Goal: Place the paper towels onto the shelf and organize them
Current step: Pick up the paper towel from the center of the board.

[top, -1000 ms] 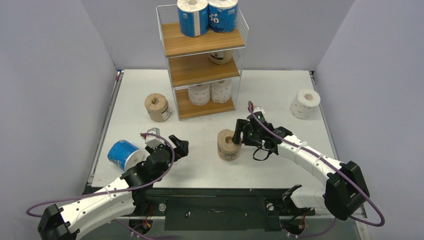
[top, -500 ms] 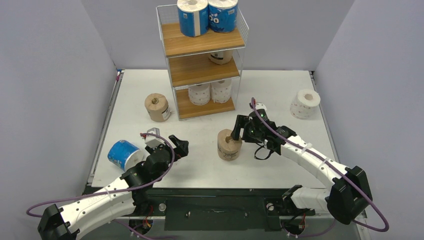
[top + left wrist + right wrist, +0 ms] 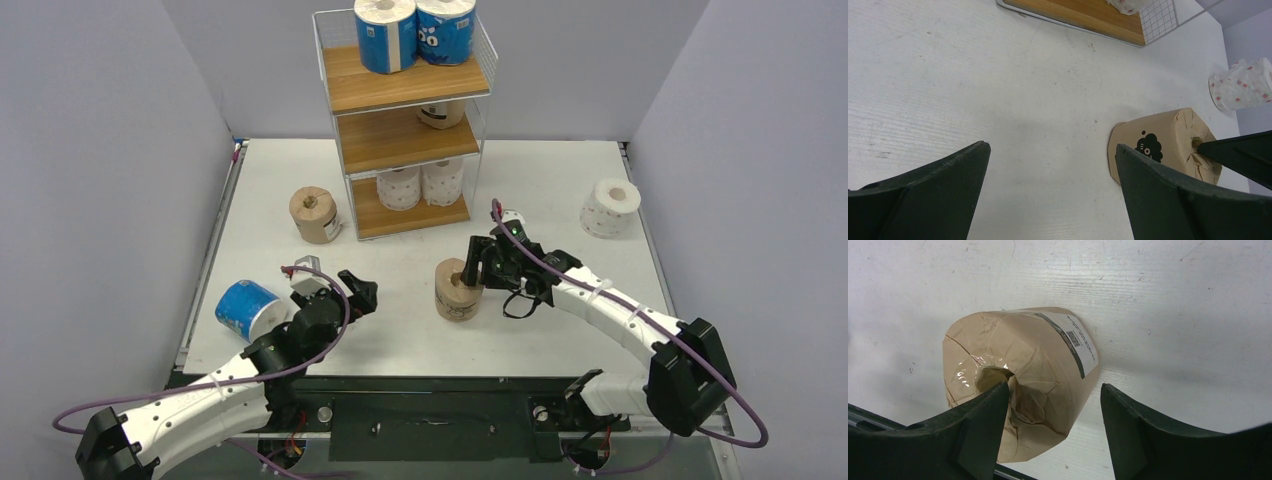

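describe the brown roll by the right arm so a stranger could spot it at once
Start at the wooden shelf at the back of the table and come toward the arms from its front right corner. A tan-wrapped roll stands on end there, mid-table. Unlike the other tan roll left of the shelf, it has the right gripper at its top, one jaw in its core.

The left arm (image 3: 195,408) and right arm (image 3: 612,312) share 1 build: white shells over the long links and black housings at the joints. Each trails a looping purple cable (image 3: 742,425). The left claw (image 3: 1051,147) and right claw (image 3: 1055,386) each have 2 matte black, wedge-shaped fingers (image 3: 1193,200). What looks like a small green light (image 3: 514,230) glows at the right wrist.
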{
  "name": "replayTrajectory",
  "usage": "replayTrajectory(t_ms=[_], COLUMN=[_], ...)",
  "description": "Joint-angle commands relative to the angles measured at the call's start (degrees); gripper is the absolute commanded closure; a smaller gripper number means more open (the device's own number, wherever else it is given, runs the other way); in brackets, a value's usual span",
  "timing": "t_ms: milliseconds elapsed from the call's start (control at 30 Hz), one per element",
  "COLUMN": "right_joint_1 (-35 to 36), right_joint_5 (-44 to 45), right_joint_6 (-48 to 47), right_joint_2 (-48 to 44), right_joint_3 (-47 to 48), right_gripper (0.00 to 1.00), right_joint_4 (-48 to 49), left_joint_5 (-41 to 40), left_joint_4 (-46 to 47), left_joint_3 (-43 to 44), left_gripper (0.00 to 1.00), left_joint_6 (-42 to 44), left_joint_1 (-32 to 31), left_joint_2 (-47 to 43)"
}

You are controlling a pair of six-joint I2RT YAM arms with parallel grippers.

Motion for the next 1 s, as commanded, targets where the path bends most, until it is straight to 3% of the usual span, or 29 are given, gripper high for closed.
replayTrajectory(t_ms=[0,333,567,967], right_joint_1=[0.5,0.6,0.65,0.51], right_joint_5=[-0.06,-0.49,-0.84,1.58], right_joint_6=[-1.37,-2.31,-2.92,-5.68], right_joint_2=[2.14,6.46,5.98,1.95], right_joint_3=[-0.06,-0.24,0.97,18.33], right_gripper=[0.39,0.51,0.66,0.7], right_joint_4=[0.34,0.98,-0.2,-9.32], left_joint_5=[0.54,0.33,0.05,0.03], left_joint_4=[2.42,2.44,2.88,10.94], left_joint_3=[0.15,-0.05,0.52,7.49], left_gripper=[0.04,0.04,0.03,0.03], left_joint_6=[-0.23,-0.11,0.99,9.02], left_joint_1=[0.38,0.34,0.38,0.38], left_joint_2=[0.84,0.65,0.77,6.47])
